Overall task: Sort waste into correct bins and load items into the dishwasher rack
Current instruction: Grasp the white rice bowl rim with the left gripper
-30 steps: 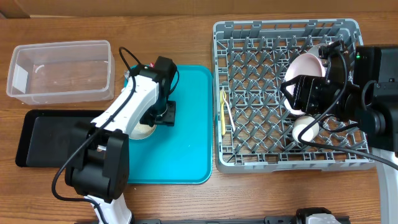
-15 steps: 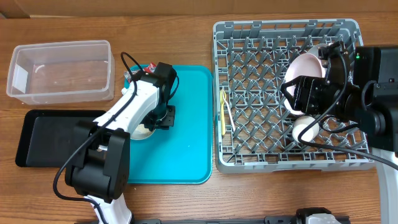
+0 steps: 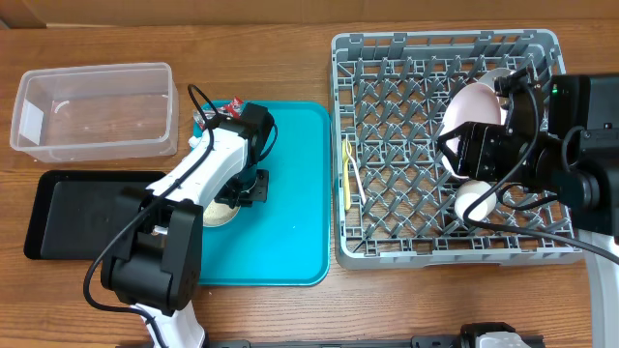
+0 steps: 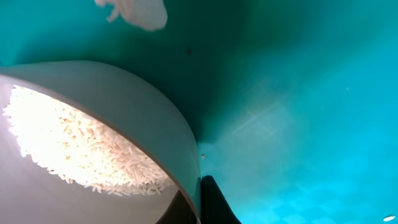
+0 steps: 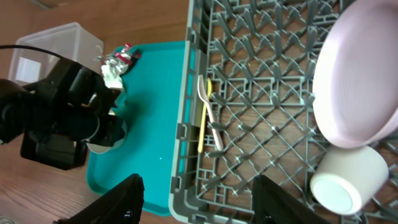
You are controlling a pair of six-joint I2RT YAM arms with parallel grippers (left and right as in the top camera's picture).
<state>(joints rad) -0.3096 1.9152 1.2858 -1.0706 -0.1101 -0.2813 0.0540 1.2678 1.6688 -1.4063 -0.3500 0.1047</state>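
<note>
The left gripper (image 4: 196, 208) pinches the rim of the pale bowl (image 4: 134, 115), one dark finger (image 4: 216, 204) outside the wall and the other inside. The bowl holds a bed of white rice grains (image 4: 81, 155). It sits over the left part of the teal serving tray (image 3: 290, 222), towards the middle of the tabletop (image 3: 290, 58); whether it rests on the tray or is raised off it cannot be told. A crumpled white paper napkin (image 5: 112, 76) lies on the tray's far left corner, with the red-and-silver foil wrapper (image 3: 219, 109) just beyond it at the tray's rim. The clear tub (image 3: 92, 111) stands at the far left corner of the tabletop, and the shallow black tray (image 3: 82, 217) lies nearer along the left edge, touching or just beside the teal tray. The grey dishwasher rack (image 3: 387, 58) fills the right side. In it the pale pink plate (image 5: 354, 81) stands on edge among the pegs towards the far right, with the small white cup (image 5: 345, 177) on its side just near of it. The yellow spoon (image 5: 202, 121) and pale fork (image 5: 213, 124) lie together along the rack's left wall. The right gripper (image 5: 200, 200) hovers over the rack beside the plate and cup — its fingers (image 5: 127, 198) are spread wide and hold nothing.
</note>
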